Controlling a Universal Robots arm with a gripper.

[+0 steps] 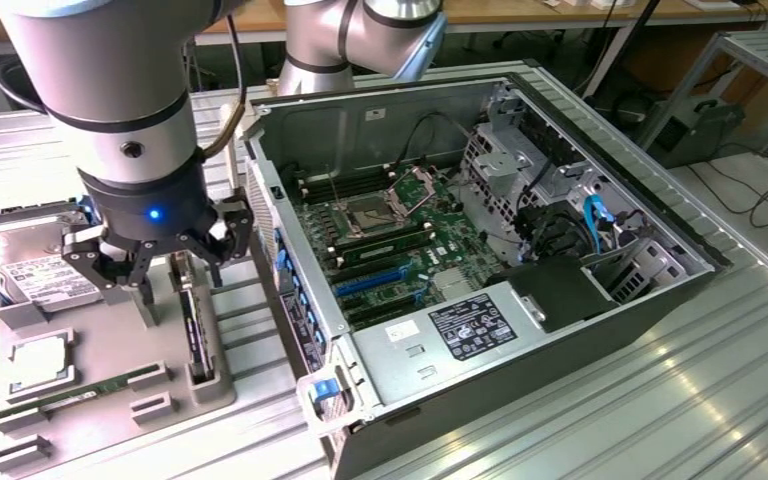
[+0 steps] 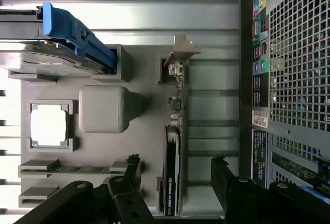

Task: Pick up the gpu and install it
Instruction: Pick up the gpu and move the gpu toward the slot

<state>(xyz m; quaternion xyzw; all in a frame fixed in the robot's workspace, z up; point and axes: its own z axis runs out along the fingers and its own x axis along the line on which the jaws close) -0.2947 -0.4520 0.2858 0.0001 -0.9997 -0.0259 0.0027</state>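
Broadly, the ribbed metal table (image 1: 704,400) carries everything I'm looking at. On it lies the open computer case (image 1: 544,400) with its side panel off, so I see straight onto the green motherboard (image 1: 384,240) and the boxed power supply (image 1: 471,325) near the lower corner. To the exterior view's left of the case, the grey arm (image 1: 104,90) hangs down over a grey holder tray (image 1: 91,330) that sits just beside the case.

At the tray's far end rests a silver hard drive (image 1: 24,265) with a blue clip on it. The tool (image 1: 181,290) is low over the tray, and its black fingers (image 2: 131,167) are spread wide. From the wrist view, I see them standing one to each side of the gpu (image 2: 171,167) with a gap on both sides, so nothing is gripped.

The gpu stands on its edge in a narrow slot of the tray, on the side nearest the case, with its metal bracket (image 2: 180,53) at the end away from the tool. Further out on the tray lie a square processor (image 1: 40,358) in its pocket and a slim green memory stick (image 1: 84,392) in another slot.
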